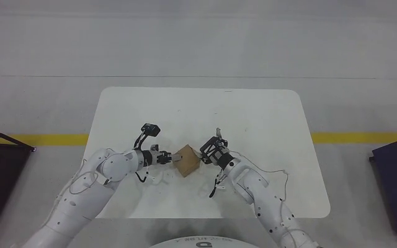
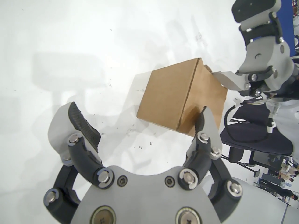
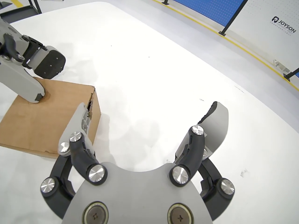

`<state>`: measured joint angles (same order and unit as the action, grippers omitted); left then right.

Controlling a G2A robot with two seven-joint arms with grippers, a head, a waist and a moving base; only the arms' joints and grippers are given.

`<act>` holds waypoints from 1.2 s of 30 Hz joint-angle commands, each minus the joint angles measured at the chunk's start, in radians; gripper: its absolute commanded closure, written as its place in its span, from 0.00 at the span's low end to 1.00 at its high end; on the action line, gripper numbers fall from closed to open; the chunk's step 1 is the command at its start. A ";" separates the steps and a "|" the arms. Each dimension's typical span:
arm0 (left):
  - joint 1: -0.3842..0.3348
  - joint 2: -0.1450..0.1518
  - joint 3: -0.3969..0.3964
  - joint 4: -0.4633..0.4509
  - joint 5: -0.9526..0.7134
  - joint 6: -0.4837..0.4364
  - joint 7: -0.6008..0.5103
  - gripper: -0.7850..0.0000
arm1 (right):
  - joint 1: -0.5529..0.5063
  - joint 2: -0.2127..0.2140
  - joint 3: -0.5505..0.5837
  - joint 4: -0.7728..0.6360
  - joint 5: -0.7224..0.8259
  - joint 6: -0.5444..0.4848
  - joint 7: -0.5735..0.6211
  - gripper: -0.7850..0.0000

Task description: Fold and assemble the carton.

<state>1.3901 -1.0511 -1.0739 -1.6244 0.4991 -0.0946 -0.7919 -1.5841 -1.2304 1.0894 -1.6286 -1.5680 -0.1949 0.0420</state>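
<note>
A small brown carton [image 1: 187, 160] stands closed as a box near the table's front middle. My left gripper [image 1: 166, 159] is at its left side, open, and one fingertip [image 2: 202, 120] presses on the carton [image 2: 177, 99] while the other finger [image 2: 80, 123] is over bare table. My right gripper [image 1: 205, 152] is at its right side, open too. One of its fingers [image 3: 80, 117] touches the carton [image 3: 46, 117] at a corner seam where a dark gap shows; the other finger [image 3: 216, 120] hangs free over the table.
The white table [image 1: 248, 118] has bare surface behind and on both sides of the carton. Thin cables trail beside the right arm [image 1: 214, 186]. Beyond the table's edges lie a grey floor and a yellow floor line [image 1: 353, 137].
</note>
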 commanded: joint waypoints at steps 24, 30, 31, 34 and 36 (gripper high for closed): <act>0.098 0.020 -0.128 -0.131 0.045 0.047 0.111 0.00 | -0.122 0.006 0.056 -0.034 0.041 0.137 -0.148 0.00; 0.171 0.033 -0.218 -0.195 0.069 0.066 0.168 0.00 | -0.060 -0.014 -0.065 0.035 -0.002 0.112 -0.122 0.00; 0.184 0.036 -0.235 -0.205 0.073 0.071 0.177 0.00 | -0.043 -0.019 -0.084 0.049 -0.006 0.119 -0.120 0.00; 0.223 0.041 -0.288 -0.230 0.094 0.094 0.210 0.00 | 0.010 -0.037 -0.147 0.090 -0.021 0.135 -0.111 0.00; 0.249 0.044 -0.321 -0.246 0.100 0.112 0.234 0.00 | 0.040 -0.047 -0.188 0.117 -0.048 0.147 -0.102 0.00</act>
<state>1.6252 -1.0085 -1.3779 -1.8617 0.5957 0.0083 -0.5701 -1.5592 -1.2729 0.9216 -1.5249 -1.6028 -0.0555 -0.0636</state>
